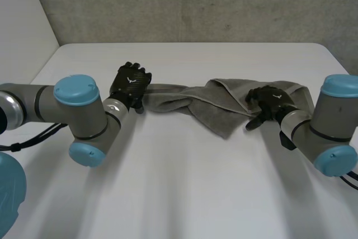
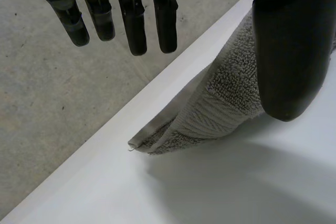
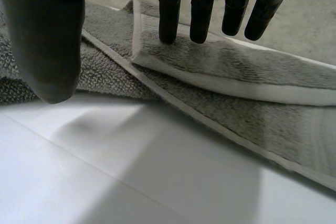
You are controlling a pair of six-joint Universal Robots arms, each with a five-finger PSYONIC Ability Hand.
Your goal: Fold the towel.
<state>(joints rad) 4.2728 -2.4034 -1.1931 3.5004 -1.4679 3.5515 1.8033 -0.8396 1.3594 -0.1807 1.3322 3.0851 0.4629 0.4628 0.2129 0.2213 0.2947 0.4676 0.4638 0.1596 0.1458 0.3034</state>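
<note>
White table (image 1: pixel 179 194). Left hand (image 1: pixel 130 85) is released, fingers straight, with the narrow end of the rumpled grey terry towel (image 1: pixel 212 113) under its thumb. Right hand (image 1: pixel 271 102) is also released, fingertips on a folded hem at the other end. The towel's long axis runs hand to hand, so each end is nearest its own hand. Grey concrete wall (image 1: pixel 196 4) beyond.

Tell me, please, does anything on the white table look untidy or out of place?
Yes. The grey terry towel lies bunched and twisted from the left hand to the right hand, with one hemmed edge rolled over, not spread flat.
</note>
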